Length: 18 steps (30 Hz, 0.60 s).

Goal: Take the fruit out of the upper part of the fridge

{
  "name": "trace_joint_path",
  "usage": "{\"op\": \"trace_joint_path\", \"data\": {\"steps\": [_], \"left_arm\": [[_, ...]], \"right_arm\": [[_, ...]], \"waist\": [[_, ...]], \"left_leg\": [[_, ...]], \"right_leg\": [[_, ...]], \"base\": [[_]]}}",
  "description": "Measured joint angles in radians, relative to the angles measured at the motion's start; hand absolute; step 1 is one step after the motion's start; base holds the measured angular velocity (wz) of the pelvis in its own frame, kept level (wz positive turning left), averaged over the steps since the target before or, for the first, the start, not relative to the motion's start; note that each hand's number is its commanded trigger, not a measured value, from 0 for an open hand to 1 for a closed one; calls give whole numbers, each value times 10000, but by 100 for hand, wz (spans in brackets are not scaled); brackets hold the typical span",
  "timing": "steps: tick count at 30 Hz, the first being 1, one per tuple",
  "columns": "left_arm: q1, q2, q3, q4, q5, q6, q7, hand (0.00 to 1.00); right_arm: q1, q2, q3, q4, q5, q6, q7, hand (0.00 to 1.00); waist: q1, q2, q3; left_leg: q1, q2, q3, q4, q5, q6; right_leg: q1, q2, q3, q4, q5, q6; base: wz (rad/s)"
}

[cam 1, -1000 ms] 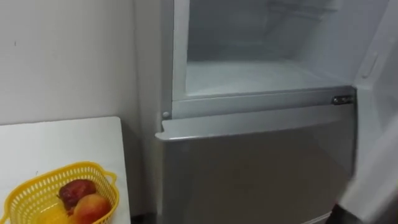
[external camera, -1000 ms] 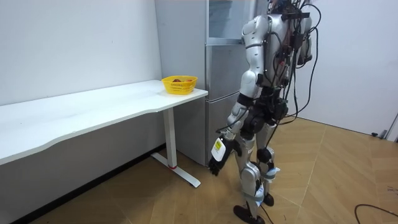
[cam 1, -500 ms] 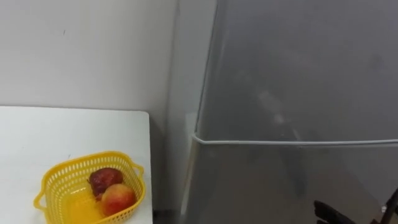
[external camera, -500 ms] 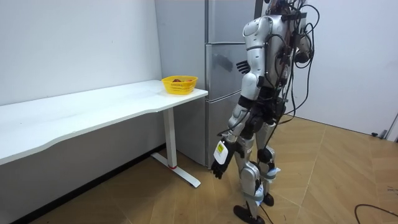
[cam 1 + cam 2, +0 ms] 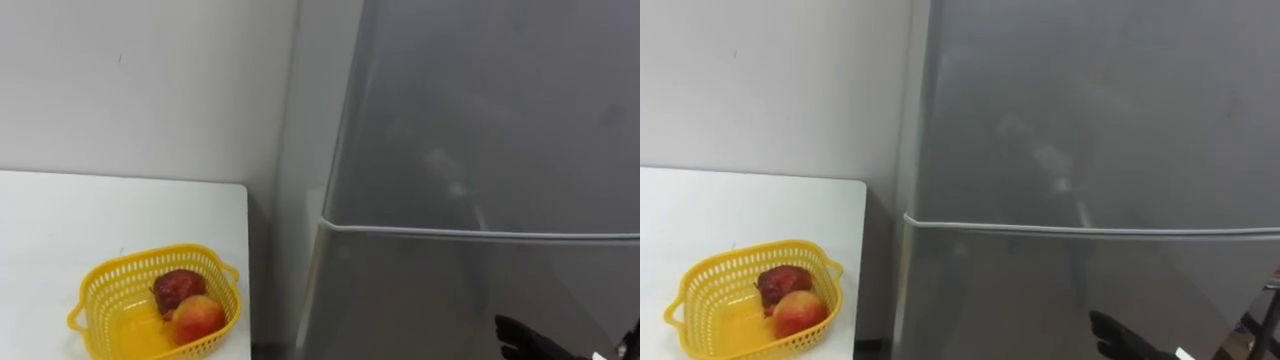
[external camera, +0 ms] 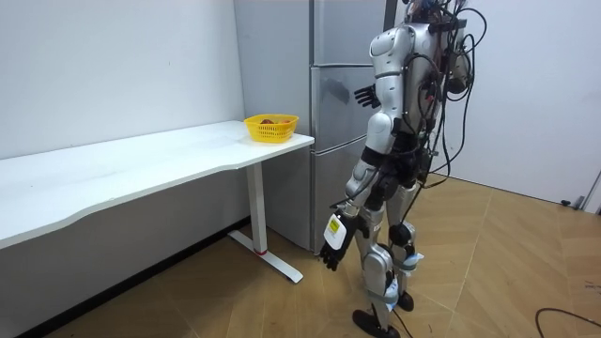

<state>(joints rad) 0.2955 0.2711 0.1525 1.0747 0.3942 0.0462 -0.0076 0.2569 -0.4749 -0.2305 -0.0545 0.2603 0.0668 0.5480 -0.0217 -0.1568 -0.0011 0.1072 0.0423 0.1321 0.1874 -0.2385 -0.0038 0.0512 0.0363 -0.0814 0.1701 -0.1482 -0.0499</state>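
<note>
Right robot hand [image 6: 366, 94] up, below the shut upper door [image 5: 480, 110]; fruit [image 5: 198, 318] on the table [image 5: 60, 210].
The upper door lay higher than the right robot hand, whose fingers were spread straight, in front of the door beneath; the upper door stood closed, hiding its contents. The left robot hand [image 6: 331, 255] hung loose-fingered by the thigh, well apart. Two fruit sat in the yellow basket [image 5: 140, 258], left of the fridge. The room view showed the raised hand in part; the eye views showed its dark fingertips low right, and the basket's contents.
</note>
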Motion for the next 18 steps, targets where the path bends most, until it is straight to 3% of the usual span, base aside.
{"op": "trace_joint_path", "data": {"steps": [5,10,18], "left_arm": [[-79,5,166,10,31,382,-37,0],[-75,22,390,45,24,499,-23,0],[-73,-72,361,0,55,894,334,0]], "right_arm": [[16,1,-51,185,-1111,392,-1,0],[63,3,-501,916,-2070,478,5,0],[393,55,-639,4438,-2324,948,11,0]], "waist": [[-90,14,-7],[-239,18,-10],[-265,166,-74]], "left_leg": [[-24,-6,-32,10,-8,9],[-85,-14,-37,43,-12,16],[-55,-43,-288,44,-23,31]], "right_leg": [[7,-12,5,-12,-2,3],[27,-25,-28,-27,-4,6],[181,-77,-317,-83,-27,24]], "base": [[0],[2],[8]]}}
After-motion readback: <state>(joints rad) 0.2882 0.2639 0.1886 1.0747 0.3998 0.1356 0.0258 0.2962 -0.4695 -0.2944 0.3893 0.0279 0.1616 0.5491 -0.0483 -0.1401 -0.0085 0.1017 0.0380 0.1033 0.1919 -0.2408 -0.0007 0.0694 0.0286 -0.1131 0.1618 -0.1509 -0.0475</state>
